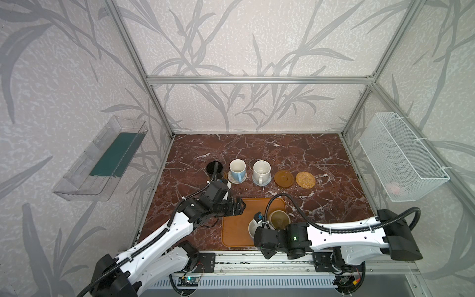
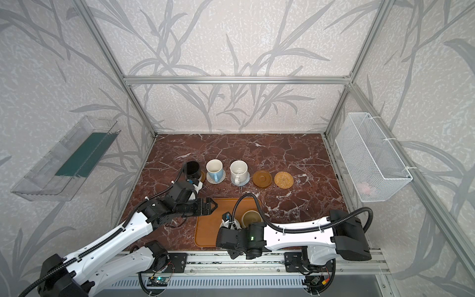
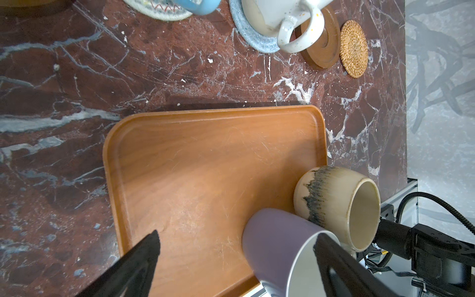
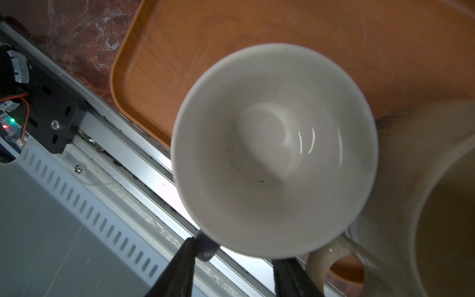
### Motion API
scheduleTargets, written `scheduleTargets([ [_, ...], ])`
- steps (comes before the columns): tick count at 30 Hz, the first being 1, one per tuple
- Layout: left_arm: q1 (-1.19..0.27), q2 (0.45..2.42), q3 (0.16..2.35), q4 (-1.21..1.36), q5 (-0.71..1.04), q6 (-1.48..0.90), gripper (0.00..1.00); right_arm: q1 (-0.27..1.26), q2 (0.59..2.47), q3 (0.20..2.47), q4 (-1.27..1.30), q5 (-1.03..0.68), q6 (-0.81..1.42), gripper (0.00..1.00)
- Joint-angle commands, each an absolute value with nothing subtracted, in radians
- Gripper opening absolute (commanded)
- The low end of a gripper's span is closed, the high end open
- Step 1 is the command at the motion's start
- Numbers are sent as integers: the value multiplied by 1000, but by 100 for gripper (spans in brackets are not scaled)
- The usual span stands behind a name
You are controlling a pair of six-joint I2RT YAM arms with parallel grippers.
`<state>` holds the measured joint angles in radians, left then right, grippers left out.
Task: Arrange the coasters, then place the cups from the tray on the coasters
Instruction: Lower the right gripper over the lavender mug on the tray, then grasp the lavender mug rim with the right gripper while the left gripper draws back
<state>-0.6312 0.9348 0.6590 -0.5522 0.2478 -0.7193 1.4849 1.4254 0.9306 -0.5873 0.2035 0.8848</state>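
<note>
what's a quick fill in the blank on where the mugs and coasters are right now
1. The tray holds ___ mugs.
2. The speckled white mug stands on the ___ woven coaster.
3. In both top views, the row's leftmost mug is ___.
4. The right gripper straddles the handle of the ___ mug.

Missing words: two, blue-grey, black, lavender

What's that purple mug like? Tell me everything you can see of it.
The lavender mug is glossy ceramic, lavender outside, white inside, empty but for a few dark specks. It stands upright by the tray's near edge, seemingly touching the beige mug beside it. Its handle points toward the right gripper, whose jaws stand either side of it, one touching; whether they grip cannot be told.
</note>
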Motion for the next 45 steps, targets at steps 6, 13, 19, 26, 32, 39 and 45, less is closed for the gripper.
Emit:
scheduleTargets([
  [6,-614,904,637,-563,253,-733,96,1441,1466,969,-557,251,877,45],
  [13,-600,883,625,-558,250,-745,96,1386,1495,989,-528,245,835,44],
  [19,-588,847,611,-560,245,-755,96,1349,1538,1024,-524,232,796,45],
  [26,-559,794,584,-556,270,-778,96,1332,1615,1065,-522,250,794,41],
  [32,-513,740,567,-568,288,-784,95,1333,1654,1079,-502,284,792,37],
  [39,-502,731,549,-565,299,-787,94,1327,1701,1104,-467,288,769,37],
  [45,-497,732,549,-563,307,-784,93,1322,1756,1104,-427,280,760,35],
])
